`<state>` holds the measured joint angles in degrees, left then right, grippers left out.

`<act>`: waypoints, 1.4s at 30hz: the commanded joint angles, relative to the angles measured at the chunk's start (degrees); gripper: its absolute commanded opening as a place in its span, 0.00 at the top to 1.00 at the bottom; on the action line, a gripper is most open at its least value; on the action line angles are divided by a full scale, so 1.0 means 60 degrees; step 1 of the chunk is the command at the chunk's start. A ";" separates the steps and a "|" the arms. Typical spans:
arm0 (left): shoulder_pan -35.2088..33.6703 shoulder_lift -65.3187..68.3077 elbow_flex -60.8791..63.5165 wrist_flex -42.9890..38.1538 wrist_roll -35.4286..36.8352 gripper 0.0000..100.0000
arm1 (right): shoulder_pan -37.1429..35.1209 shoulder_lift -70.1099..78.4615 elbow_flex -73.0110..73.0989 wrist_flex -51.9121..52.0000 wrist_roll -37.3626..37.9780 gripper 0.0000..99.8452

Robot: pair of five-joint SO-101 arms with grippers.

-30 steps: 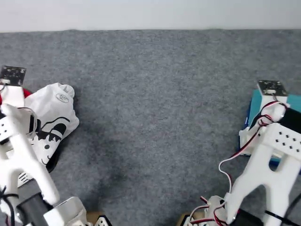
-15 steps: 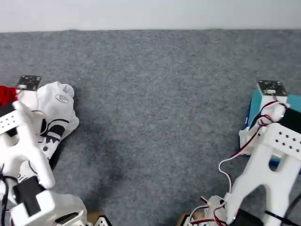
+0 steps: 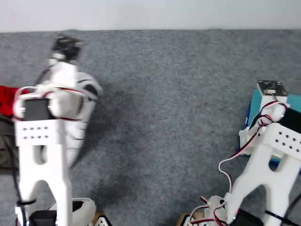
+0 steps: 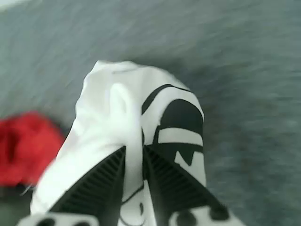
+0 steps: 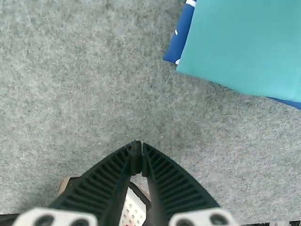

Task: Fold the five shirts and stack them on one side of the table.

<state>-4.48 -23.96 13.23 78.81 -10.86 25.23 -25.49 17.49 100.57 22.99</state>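
The right gripper [image 5: 141, 149], its black ribbed plastic fingers [image 5: 108, 181] pressing tip to tip with nothing between them, is hanging over the grey felt-like table covering [image 5: 61, 70]. Taking the way the fingers point as twelve o'clock, a folded teal fabric shirt [image 5: 244, 42] is lying at about one o'clock. It is resting on a folded dark blue fabric shirt [image 5: 178, 40], whose edge is peeking out along the near side.

The table [image 3: 178, 103] is covered with a grey felt-like fabric across its whole surface. At the right edge, a folded blue shirt [image 5: 181, 37] is laid flat on the covering, and a folded teal shirt [image 5: 244, 42] is stacked on it. At the left side, a white shirt [image 3: 80, 127] with black print is held up in the left gripper. Just beside it, a red shirt [image 3: 7, 99] is bunched at the table edge.
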 commanded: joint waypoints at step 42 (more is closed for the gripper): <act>-0.4410 -0.0454 -0.1121 0.3297 0.1128 0.81 | -0.6908 0.1692 -0.3575 -0.0608 0.0015 0.99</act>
<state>-25.14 -24.75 8.48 95.96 -4.44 -10.90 -17.85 1.49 98.46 22.99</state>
